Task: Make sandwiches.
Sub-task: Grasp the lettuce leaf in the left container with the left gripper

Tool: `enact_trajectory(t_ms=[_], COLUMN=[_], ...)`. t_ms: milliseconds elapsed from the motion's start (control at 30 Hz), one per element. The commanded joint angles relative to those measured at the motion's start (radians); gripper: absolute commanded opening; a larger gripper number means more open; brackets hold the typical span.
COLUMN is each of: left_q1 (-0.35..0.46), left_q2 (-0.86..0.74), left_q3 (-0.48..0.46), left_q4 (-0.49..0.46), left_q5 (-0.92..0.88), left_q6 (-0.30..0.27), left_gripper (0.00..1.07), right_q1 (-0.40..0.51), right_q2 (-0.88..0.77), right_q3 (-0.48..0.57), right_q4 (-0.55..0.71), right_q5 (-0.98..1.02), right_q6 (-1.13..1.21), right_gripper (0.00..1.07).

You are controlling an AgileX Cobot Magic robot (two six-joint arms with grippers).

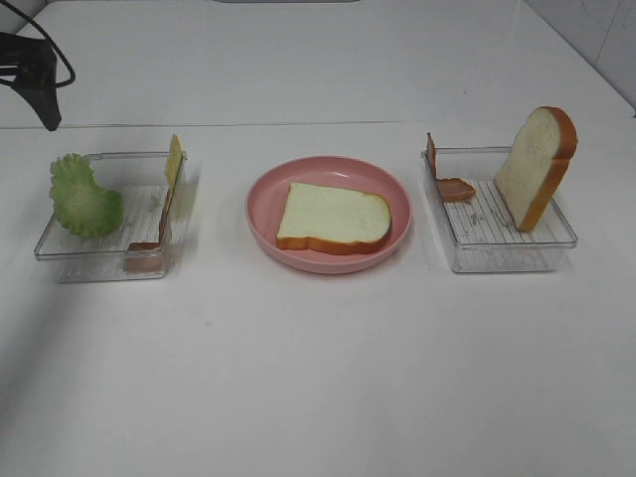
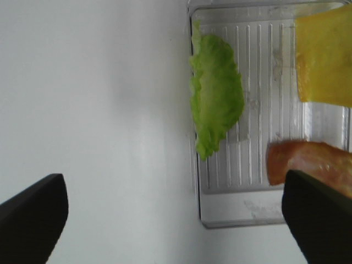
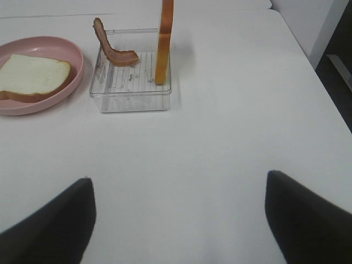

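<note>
One white bread slice (image 1: 333,217) with an orange-brown crust lies flat on the pink plate (image 1: 266,227) in the middle. A second bread slice (image 1: 537,164) stands on edge in the right tray (image 1: 502,253), beside a bacon strip (image 1: 455,189). The left tray (image 1: 139,214) holds ruffled green lettuce (image 1: 84,197), a pale yellow cheese slice (image 1: 174,159) on edge and another bacon strip (image 1: 144,246). My left gripper (image 2: 176,220) hangs open near that tray's edge, above lettuce (image 2: 217,110), cheese (image 2: 324,60) and bacon (image 2: 311,165). My right gripper (image 3: 179,220) is open over bare table, short of its tray (image 3: 132,96).
The left arm (image 1: 30,70) shows dark at the far left corner with a cable loop. The white table's right edge (image 3: 308,49) runs well to the right of the right tray. The plate (image 3: 77,60) with its bread (image 3: 33,74) lies to one side of that tray.
</note>
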Motion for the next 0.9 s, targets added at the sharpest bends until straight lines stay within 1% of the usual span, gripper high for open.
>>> enact_trajectory(t_ms=[33,67,133,233,467,533,567,600,633,667,700,767,800,833,867,900], left_q1=[-0.005,-0.005,-0.007,-0.019,-0.049,-0.059,-0.062,-0.063,-0.063,-0.063,-0.063,-0.063,-0.063,-0.063,-0.063,-0.063], left_q2=[0.091,0.091,0.159,0.197,0.258,0.269,0.273,0.275,0.275,0.276,0.276,0.276,0.276,0.276,0.276,0.276], left_q3=[-0.078,-0.078,-0.127,-0.143,-0.151,-0.151,-0.151,-0.151,-0.151,-0.151,-0.151,-0.151,-0.151,-0.151,-0.151,-0.151], left_q4=[-0.002,-0.002,-0.003,-0.003,-0.001,-0.001,-0.001,-0.001,-0.001,-0.001,-0.001,0.01,0.025,0.025,0.029,0.031], left_q5=[0.061,0.061,0.061,0.061,0.048,0.043,0.041,0.041,0.041,0.041,0.041,0.044,0.05,0.05,0.053,0.057], left_q6=[-0.001,-0.001,0.002,0.005,0.012,0.006,0.006,0.006,0.006,0.006,0.006,0.006,0.006,0.006,0.004,0.002], left_gripper=[1.0,1.0,0.99,0.98,0.98,0.98,0.97,0.93,0.93,0.9,0.9,0.77,0.65,0.65,0.59,0.47], right_q1=[-0.003,-0.003,-0.003,-0.003,-0.003,-0.003,-0.003,-0.003,-0.003,-0.003,-0.003,-0.003,-0.003,-0.003,-0.003,-0.003], right_q2=[-0.023,-0.023,-0.023,-0.023,-0.023,-0.023,-0.023,-0.023,-0.023,-0.023,-0.023,-0.023,-0.023,-0.023,-0.023,-0.023], right_q3=[0.001,0.001,0.001,0.001,0.001,0.001,0.001,0.001,0.001,0.001,0.001,0.001,0.001,0.001,0.001,0.001], right_q4=[-0.01,-0.01,-0.01,-0.01,-0.008,-0.008,-0.008,-0.008,-0.008,-0.007,-0.007,-0.007,-0.007,-0.007,-0.007,-0.007], right_q5=[-0.011,-0.011,-0.011,-0.011,-0.011,-0.011,-0.011,-0.011,-0.011,-0.011,-0.011,-0.011,-0.011,-0.011,-0.011,-0.011], right_q6=[0.002,0.002,0.002,0.002,0.002,0.002,0.002,0.002,0.002,0.002,0.002,0.002,0.002,0.002,0.002,0.002], right_gripper=[0.76,0.76,0.76,0.76,0.76,0.76,0.76,0.76,0.76,0.76,0.76,0.76,0.76,0.76,0.76,0.76])
